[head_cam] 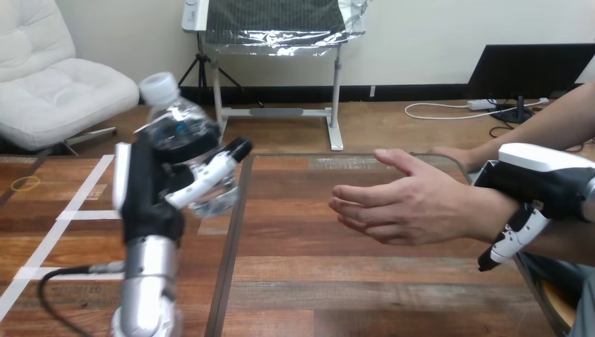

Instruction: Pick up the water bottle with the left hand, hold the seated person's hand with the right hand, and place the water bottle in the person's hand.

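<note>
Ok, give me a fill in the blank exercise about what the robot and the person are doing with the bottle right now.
1. The left robot hand is curled round the water bottle, whose cap is ____ in colour.
2. The right robot hand is curled round the person's ____.
3. The person's hand is open, with ____ in it.
Missing words: white; wrist; nothing.

Water bottle (184,123): clear, white cap.
Left hand (151,186): black, white shells, black-and-white fingers (210,175); silver forearm.
Right hand (544,179): black, white shell.
Bench (316,281): brown wood grain, white tape lines (84,191), yellow band (26,184).
</note>
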`<action>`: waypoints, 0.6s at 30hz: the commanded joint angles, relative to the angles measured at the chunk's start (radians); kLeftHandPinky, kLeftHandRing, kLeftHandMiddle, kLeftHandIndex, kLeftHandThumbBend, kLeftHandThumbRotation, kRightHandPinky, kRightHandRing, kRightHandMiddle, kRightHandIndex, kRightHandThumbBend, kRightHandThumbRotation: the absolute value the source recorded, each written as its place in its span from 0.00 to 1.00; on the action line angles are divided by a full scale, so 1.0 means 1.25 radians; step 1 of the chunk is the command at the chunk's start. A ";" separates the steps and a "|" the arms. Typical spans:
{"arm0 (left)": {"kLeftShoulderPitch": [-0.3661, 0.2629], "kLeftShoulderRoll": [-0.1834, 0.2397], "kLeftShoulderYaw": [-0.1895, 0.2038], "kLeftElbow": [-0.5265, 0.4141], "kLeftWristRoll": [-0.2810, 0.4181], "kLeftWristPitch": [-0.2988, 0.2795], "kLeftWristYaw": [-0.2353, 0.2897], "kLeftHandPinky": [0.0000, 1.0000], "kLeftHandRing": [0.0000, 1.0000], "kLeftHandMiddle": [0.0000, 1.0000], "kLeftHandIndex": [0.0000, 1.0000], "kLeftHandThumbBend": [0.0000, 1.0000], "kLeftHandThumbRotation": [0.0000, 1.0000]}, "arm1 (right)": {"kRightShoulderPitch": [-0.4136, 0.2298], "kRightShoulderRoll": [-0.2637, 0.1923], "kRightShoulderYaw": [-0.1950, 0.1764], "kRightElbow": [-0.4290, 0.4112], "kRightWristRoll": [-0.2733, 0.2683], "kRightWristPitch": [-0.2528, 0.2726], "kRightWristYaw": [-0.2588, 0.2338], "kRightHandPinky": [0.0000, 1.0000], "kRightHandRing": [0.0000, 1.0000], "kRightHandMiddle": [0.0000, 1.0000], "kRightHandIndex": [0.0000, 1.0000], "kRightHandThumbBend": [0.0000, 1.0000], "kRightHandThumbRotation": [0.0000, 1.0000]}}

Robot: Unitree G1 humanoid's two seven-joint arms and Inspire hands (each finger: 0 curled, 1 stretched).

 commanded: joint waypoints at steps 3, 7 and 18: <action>-0.132 -0.034 -0.034 0.039 -0.011 -0.020 -0.017 0.21 0.26 0.31 0.39 0.54 0.00 | -0.087 0.049 0.009 0.004 -0.010 0.034 -0.018 0.16 0.21 0.29 0.30 0.81 0.00; -0.157 -0.053 -0.040 0.074 -0.025 -0.024 -0.026 0.21 0.26 0.32 0.39 0.55 0.00 | -0.094 0.060 0.015 -0.002 -0.013 0.039 -0.019 0.17 0.22 0.30 0.30 0.81 0.00; -0.214 -0.089 -0.060 0.163 -0.028 -0.047 -0.027 0.24 0.28 0.34 0.41 0.61 0.00 | -0.111 0.090 0.025 -0.005 -0.023 0.029 -0.027 0.16 0.22 0.29 0.30 0.82 0.00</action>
